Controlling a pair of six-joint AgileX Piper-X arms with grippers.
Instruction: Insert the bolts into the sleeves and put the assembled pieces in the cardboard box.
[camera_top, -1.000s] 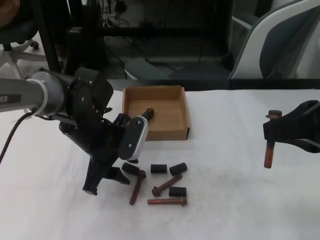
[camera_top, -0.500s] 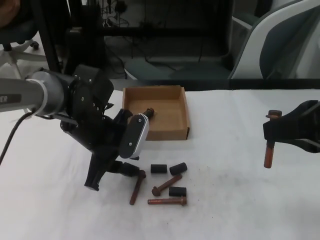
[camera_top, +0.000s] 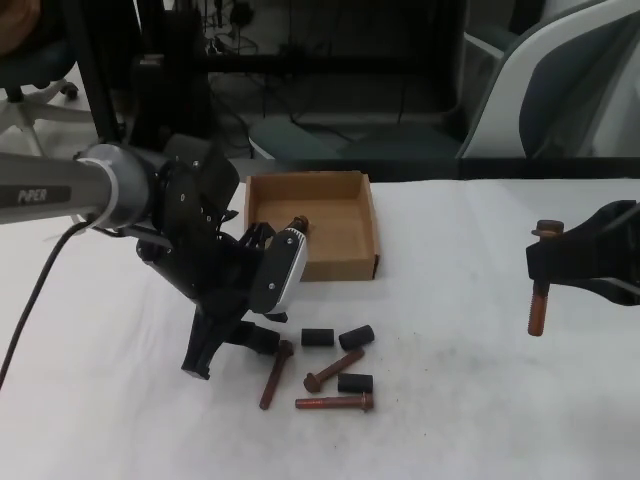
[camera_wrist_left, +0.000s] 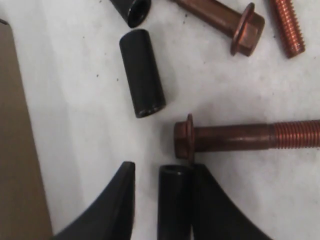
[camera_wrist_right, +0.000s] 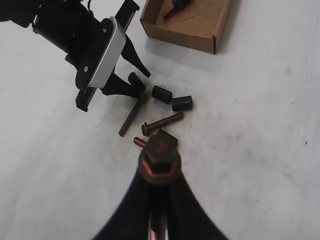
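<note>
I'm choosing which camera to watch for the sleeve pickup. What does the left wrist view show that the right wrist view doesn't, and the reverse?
Left wrist view adds: the open left gripper up close, with a gap between one finger and the black sleeve, which touches the other finger. Right wrist view adds: the right gripper shut on a bolt, and an assembled piece inside the cardboard box. Both: loose bolts and sleeves on the white bench.

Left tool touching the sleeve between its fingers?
Touching, one side only. Left wrist view: sleeve sits flush against one finger of the left tool; bare cloth shows between it and the other.
</note>
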